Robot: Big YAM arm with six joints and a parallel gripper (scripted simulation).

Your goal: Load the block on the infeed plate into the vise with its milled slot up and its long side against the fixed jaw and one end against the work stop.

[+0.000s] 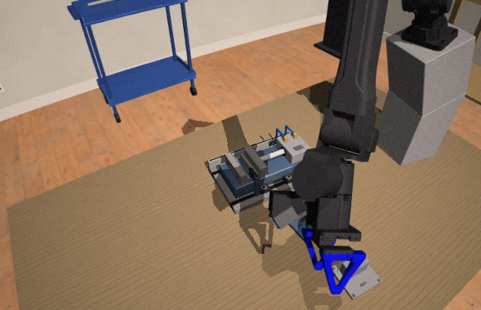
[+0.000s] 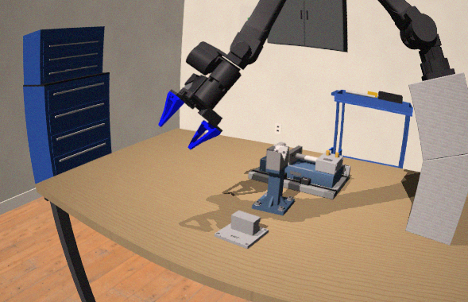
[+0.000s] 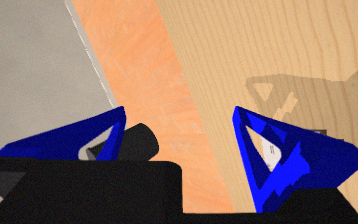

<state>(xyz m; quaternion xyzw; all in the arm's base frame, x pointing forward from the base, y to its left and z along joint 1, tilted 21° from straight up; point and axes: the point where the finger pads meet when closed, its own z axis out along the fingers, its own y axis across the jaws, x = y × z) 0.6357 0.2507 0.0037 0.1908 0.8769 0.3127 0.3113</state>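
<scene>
Beige wood-grained bench [image 1: 114,228] [image 2: 151,167] [image 3: 220,60] carried the grey rectangular block [image 1: 358,269] [image 2: 245,222]; the wide-open blue-fingered gripper [image 1: 327,279] [image 2: 175,137] [image 3: 179,112], descending tilted, risked knocking it.

The block [image 2: 245,222] sits on the plate [image 1: 367,284] [image 2: 234,239]. The post [image 2: 275,187] stands between the plate and the vise [image 1: 242,175] [image 2: 311,172] on the table [image 1: 135,245] [image 2: 151,179] [image 3: 210,60].
</scene>
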